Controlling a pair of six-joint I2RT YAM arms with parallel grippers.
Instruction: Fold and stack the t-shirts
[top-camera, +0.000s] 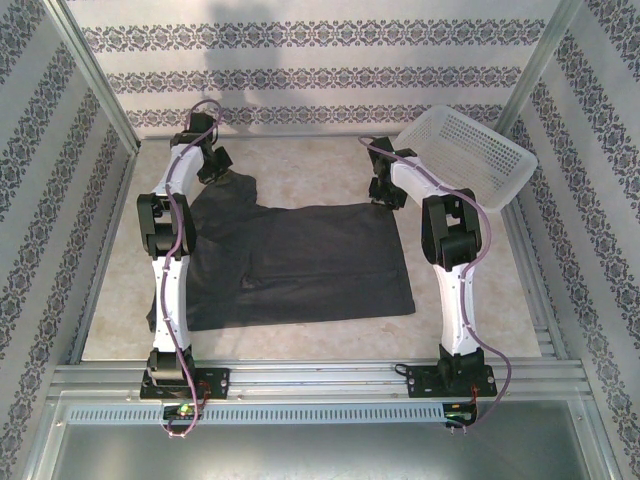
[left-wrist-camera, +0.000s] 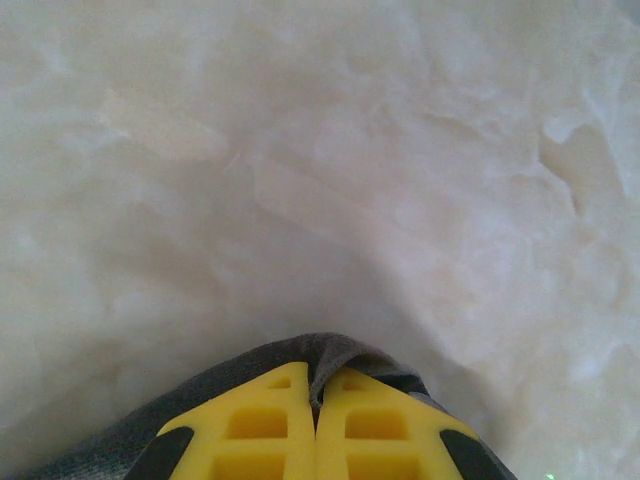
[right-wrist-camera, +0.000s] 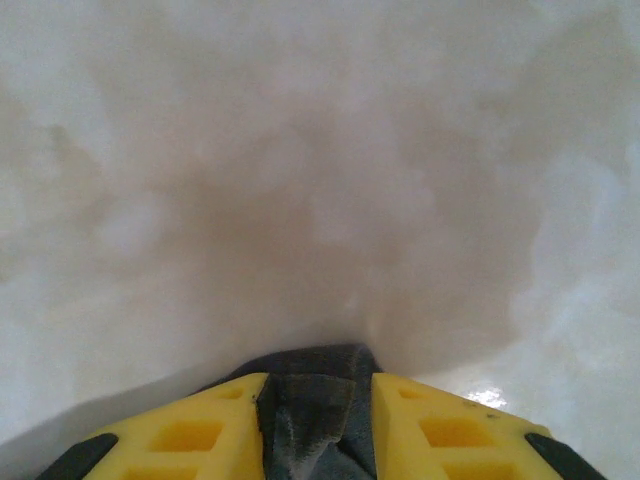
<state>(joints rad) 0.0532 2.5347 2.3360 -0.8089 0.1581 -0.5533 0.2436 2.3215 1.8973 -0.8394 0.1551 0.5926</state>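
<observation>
The left hand (left-wrist-camera: 318, 376) is fully closed, its yellow fingers (left-wrist-camera: 290, 388) meeting on a thin ridge of the dark t-shirt (left-wrist-camera: 335, 350). The right hand (right-wrist-camera: 318, 385) is partly closed, with a thick bunch of the same cloth filling the gap between its fingers. It looks like a hold, though a looser one. From above, the t-shirt lies spread across the middle of the desk (top-camera: 310, 170), with both hands at its far edge. The left is on a flap reaching towards the far left corner, the right at the far right end of the cloth.

The step seems to be folding the far edge over towards the near edge. To do it well, the right hand should tighten first. Both should then lift together, level, keeping the edge taut between them. Bare desk lies beyond the hands. The tilted white basket (top-camera: 465, 155) crowds the right arm at the far right corner, and the left wall is close.
</observation>
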